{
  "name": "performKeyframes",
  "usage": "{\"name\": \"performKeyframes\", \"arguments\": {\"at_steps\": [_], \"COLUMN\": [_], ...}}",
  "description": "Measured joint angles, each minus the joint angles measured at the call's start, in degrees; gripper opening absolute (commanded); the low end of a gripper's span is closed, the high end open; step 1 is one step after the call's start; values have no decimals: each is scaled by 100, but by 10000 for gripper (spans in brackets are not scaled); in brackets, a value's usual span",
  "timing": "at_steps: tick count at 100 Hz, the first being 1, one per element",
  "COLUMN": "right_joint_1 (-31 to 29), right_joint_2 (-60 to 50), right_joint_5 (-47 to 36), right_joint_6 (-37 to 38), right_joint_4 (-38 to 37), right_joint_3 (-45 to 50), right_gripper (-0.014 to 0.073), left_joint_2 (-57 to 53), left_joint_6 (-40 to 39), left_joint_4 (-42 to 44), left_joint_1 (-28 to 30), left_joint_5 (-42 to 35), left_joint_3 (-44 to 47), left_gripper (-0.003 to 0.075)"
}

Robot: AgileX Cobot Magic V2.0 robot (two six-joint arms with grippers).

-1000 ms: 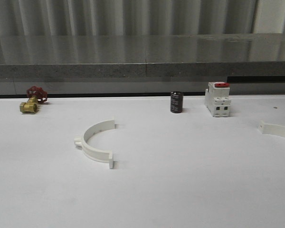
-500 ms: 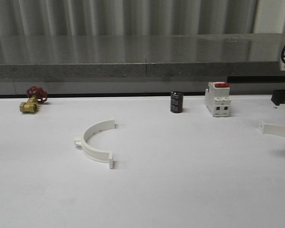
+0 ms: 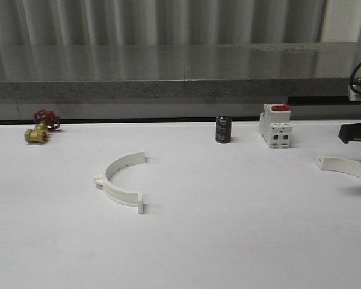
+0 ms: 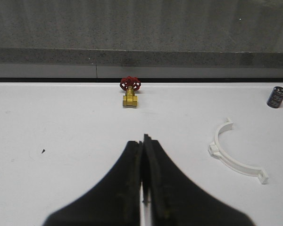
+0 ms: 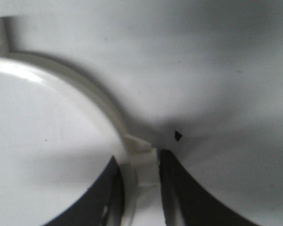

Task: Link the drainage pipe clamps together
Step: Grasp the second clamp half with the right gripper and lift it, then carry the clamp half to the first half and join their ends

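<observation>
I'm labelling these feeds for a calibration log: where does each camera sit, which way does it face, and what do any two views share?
Front view: behind the table, facing forward over it; sees the left clamp half, black cylinder, switch, brass valve; the right arm enters at the right edge.
Left wrist view: on the left arm, looking over the left gripper, jaws together, toward the valve.
Right wrist view: on the right arm, close above the right clamp half, gripped between the right gripper fingers.
Shared: front and left wrist views both show the left clamp half, valve and cylinder.
</observation>
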Motion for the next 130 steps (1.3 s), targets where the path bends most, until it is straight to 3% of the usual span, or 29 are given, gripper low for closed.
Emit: {"name": "performKeyframes", "arguments": {"at_steps": [29, 45, 92, 130], "right_joint_1": [0, 161, 1800, 2658], "right_joint_2": [0, -240, -594, 450], "right_joint_5": [327, 523, 679, 1044], "right_joint_6": [63, 639, 1987, 2690], "right_joint_4": [142, 185, 238, -25], "right_joint_3": [-132, -279, -641, -1957], "right_gripper": [84, 79, 79, 79], "left_joint_2": [0, 0, 0, 0], "left_joint_6": [0, 0, 0, 0], "left_joint_4": [0, 0, 0, 0], "left_joint_1": [0, 0, 9, 9], "left_joint_5": [0, 0, 0, 0], "left_joint_3": [0, 0, 0, 0], "left_gripper": [-21, -21, -21, -21]}}
